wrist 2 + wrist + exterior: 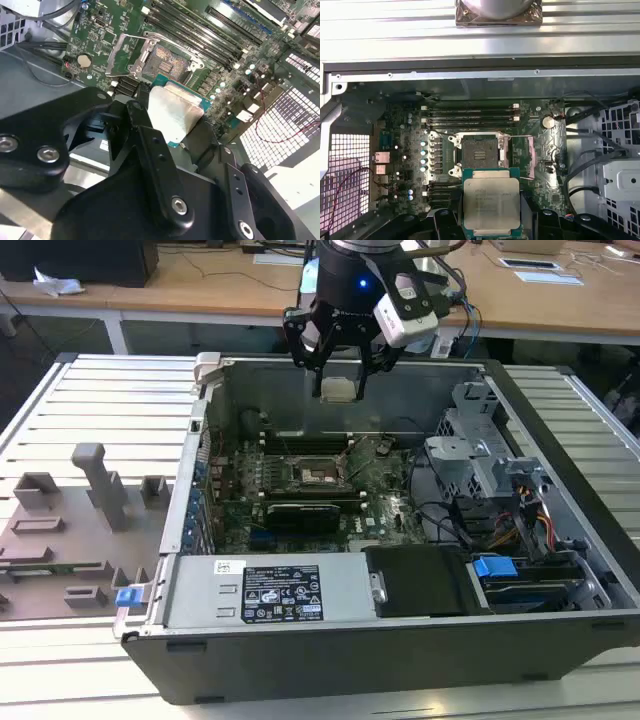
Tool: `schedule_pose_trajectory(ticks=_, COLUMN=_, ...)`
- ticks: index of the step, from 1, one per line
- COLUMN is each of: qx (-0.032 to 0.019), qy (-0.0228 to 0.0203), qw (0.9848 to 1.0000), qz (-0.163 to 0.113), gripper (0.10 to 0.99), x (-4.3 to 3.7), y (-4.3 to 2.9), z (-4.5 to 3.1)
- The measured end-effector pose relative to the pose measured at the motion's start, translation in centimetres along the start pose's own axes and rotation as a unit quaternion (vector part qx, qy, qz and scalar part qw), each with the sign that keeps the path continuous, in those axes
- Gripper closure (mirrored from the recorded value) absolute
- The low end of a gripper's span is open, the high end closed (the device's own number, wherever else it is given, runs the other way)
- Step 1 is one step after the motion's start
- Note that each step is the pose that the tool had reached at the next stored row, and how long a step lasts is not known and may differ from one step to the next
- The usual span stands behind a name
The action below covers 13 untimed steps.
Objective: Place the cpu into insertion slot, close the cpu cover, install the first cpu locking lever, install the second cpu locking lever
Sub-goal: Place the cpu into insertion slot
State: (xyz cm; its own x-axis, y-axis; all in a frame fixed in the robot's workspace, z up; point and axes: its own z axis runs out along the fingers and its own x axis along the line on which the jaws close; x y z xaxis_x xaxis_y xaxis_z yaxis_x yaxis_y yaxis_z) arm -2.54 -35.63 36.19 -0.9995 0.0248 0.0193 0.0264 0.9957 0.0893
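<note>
My gripper [338,390] hangs above the open computer case, shut on the cpu [339,389], a flat square chip with a pale silvery top. In both wrist views the cpu [491,202] [172,112] sits between the black fingers [443,220], held level and well above the board. The insertion slot [479,152] [318,475] [167,62] lies uncovered on the green motherboard [400,150], with its dark centre showing, a little ahead of the held chip. The cpu cover [122,50] stands flipped up beside the slot.
Long black memory slots [470,115] run beside the socket. The case walls [190,470], a metal drive cage [490,465] with cables, and the power supply [290,590] surround the board. A grey fixture plate [80,530] lies on the exterior view's left.
</note>
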Motion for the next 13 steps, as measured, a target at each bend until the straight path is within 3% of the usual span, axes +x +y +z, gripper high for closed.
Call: schedule_pose_trajectory(ticks=13, qx=0.0002, qy=0.0, qw=1.0, qz=0.0, gripper=0.541, x=-0.02, y=-0.07, z=0.84)
